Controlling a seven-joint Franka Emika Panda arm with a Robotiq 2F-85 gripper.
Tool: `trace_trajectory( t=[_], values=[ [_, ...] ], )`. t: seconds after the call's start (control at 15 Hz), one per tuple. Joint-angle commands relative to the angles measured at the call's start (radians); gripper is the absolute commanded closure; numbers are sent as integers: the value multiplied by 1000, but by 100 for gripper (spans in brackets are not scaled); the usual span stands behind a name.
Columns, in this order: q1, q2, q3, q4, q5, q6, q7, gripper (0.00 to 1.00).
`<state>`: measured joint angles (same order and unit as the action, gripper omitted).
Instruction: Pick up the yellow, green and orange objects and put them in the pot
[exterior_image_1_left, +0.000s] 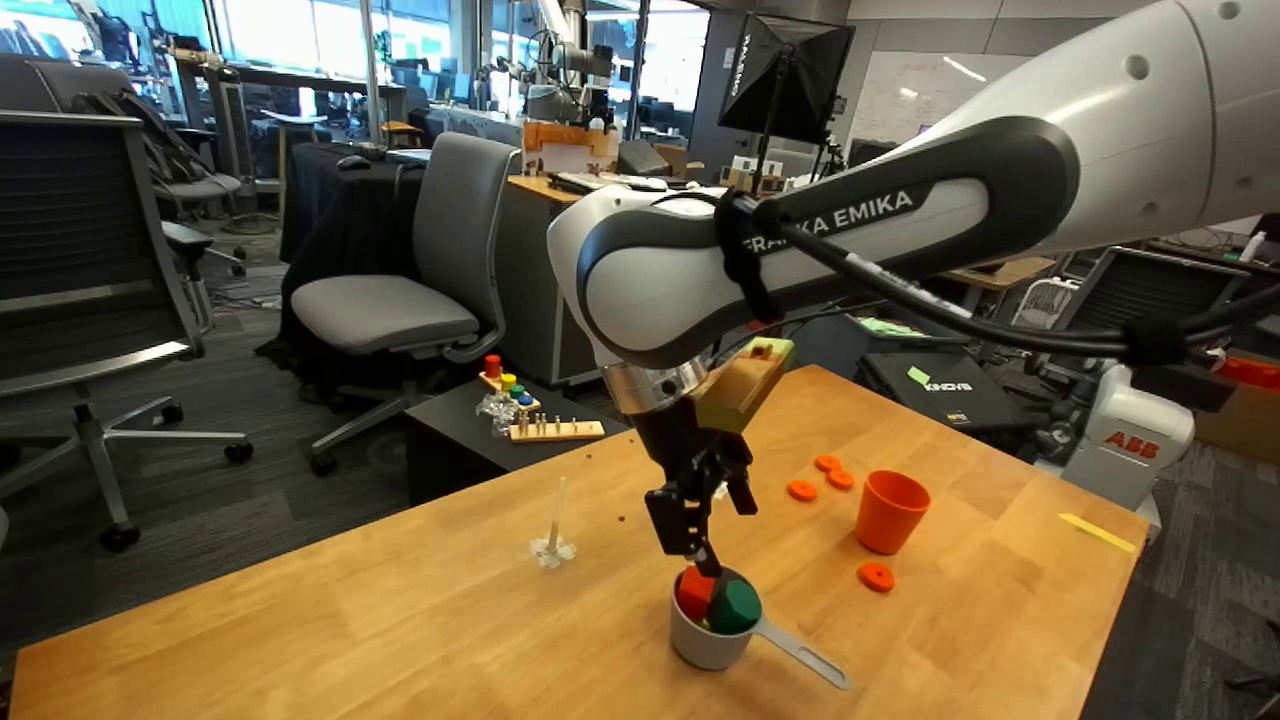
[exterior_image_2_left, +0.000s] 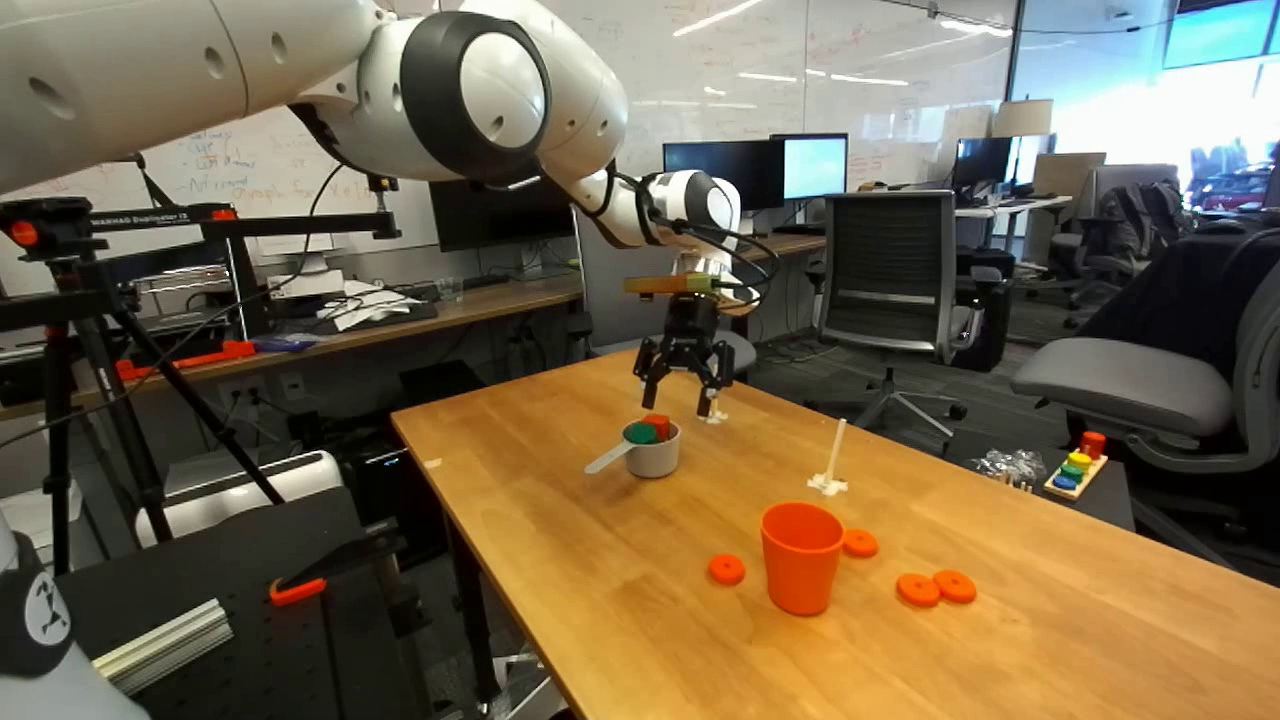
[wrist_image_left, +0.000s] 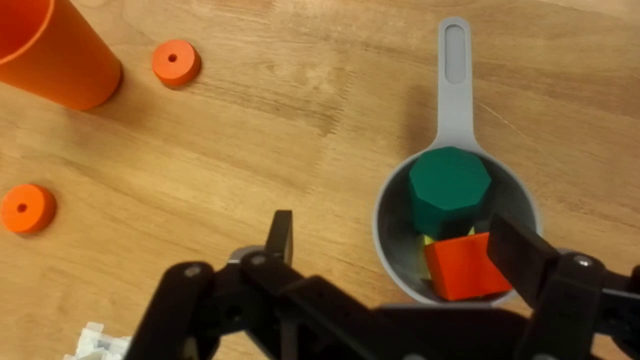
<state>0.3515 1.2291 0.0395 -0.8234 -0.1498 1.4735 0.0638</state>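
Observation:
The grey pot (exterior_image_1_left: 705, 650) stands upright on the table with its pale handle, and shows in an exterior view (exterior_image_2_left: 655, 462) and the wrist view (wrist_image_left: 400, 245). The green object (wrist_image_left: 450, 177) sits inside near the handle side. The orange-red object (wrist_image_left: 465, 270) lies tilted inside on the opposite side. The yellow object (wrist_image_left: 425, 242) is inside beneath them, mostly hidden; only slivers show. My gripper (wrist_image_left: 390, 217) is open and empty above the pot, also in both exterior views (exterior_image_1_left: 728, 540) (exterior_image_2_left: 677, 405). One finger overlaps the orange-red object in the wrist view; touching cannot be told.
An orange-red cup (exterior_image_1_left: 892, 512) stands on the table, with several orange discs (exterior_image_1_left: 876, 577) around it. A thin upright peg (exterior_image_2_left: 836, 455) is fixed with white tape. Another taped peg (exterior_image_2_left: 714, 410) stands behind the gripper. A yellow strip (exterior_image_1_left: 1097, 532) lies near the table edge.

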Motion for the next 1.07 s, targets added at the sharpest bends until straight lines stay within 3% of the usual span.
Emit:
trace_trajectory(
  t=[0.0, 0.4, 0.67, 1.0],
  values=[
    [-24, -7, -45, 58, -19, -40, 17, 0],
    [-137, -78, -98, 70, 15, -36, 8, 0],
    [-248, -188, -77, 31, 74, -2, -3, 0],
    [-295, -317, -63, -24, 117, 28, -32, 0]
  ],
)
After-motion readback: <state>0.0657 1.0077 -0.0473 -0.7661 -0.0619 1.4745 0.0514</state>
